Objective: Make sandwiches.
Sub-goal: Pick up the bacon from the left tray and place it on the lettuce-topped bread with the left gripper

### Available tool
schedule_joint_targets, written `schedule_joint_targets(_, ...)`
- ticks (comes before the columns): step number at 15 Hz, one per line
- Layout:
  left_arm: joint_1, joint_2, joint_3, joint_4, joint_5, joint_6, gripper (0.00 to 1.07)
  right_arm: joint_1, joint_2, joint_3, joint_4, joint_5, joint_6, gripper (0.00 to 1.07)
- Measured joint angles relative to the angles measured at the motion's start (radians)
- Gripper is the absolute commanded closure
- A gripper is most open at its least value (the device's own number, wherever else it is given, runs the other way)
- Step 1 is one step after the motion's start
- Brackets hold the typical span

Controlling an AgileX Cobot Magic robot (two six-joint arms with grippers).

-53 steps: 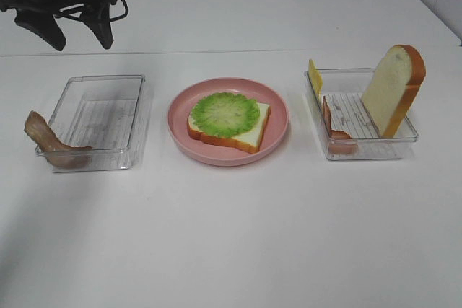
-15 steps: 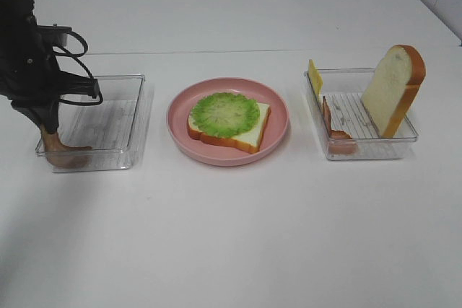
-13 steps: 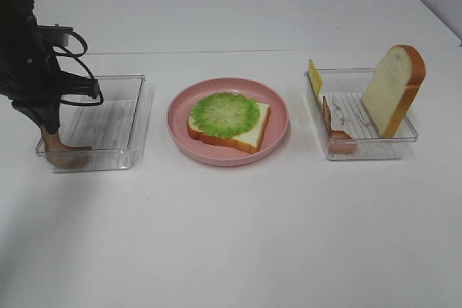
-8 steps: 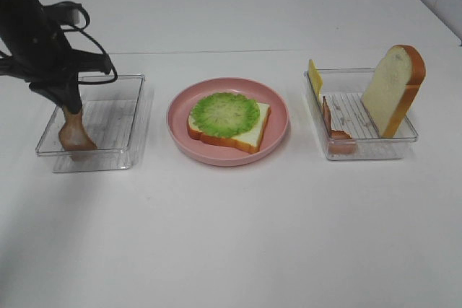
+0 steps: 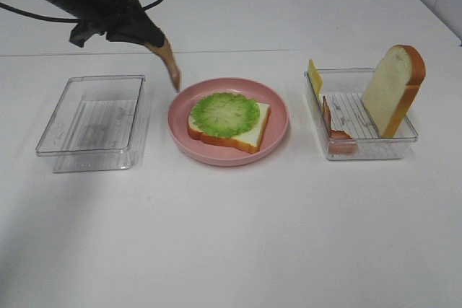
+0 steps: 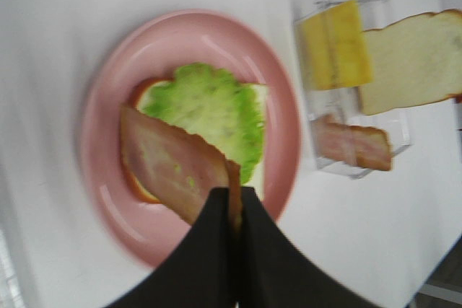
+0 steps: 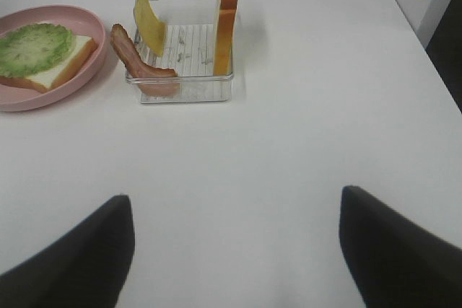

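Note:
The sandwich stack on the pink plate (image 5: 180,129) is one bread slice (image 5: 253,135) topped with green lettuce (image 5: 224,113). My left gripper (image 5: 156,39) is shut on a brown bacon strip (image 5: 171,64), which hangs in the air over the plate's far left rim. In the left wrist view the shut fingers (image 6: 216,236) pinch the bacon strip (image 6: 170,167) above the lettuce (image 6: 209,110). My right gripper (image 7: 234,243) stands open over bare table, with nothing between its fingers. It is outside the exterior high view.
The clear tray on the right (image 5: 368,148) holds an upright bread slice (image 5: 393,88), a yellow cheese slice (image 5: 315,77) and another bacon strip (image 5: 333,131). A clear tray (image 5: 94,120) on the left has nothing in it.
My left gripper has lifted the bacon strip out of the left tray and carried it up and to the right, to the plate's edge. The right gripper has not moved.

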Motion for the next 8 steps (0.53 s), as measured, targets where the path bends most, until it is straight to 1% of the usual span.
schedule_joint_targets(2,-0.022,0.022,0.000,-0.152,-0.008,0.088,1.07,0.000,0.000,0.000,0.000,0.000,0.000,0.33)
schedule_joint_targets(4,-0.061,0.050,-0.001,-0.248,-0.014,0.148,1.07,0.000,0.000,0.000,0.000,0.000,0.000,0.33)
schedule_joint_targets(5,-0.074,0.058,-0.003,-0.264,-0.014,0.156,1.07,0.000,0.000,0.000,0.000,0.000,0.000,0.33)
schedule_joint_targets(8,-0.156,0.124,-0.041,-0.300,-0.018,0.169,1.07,0.000,0.000,0.000,0.000,0.000,0.000,0.33)
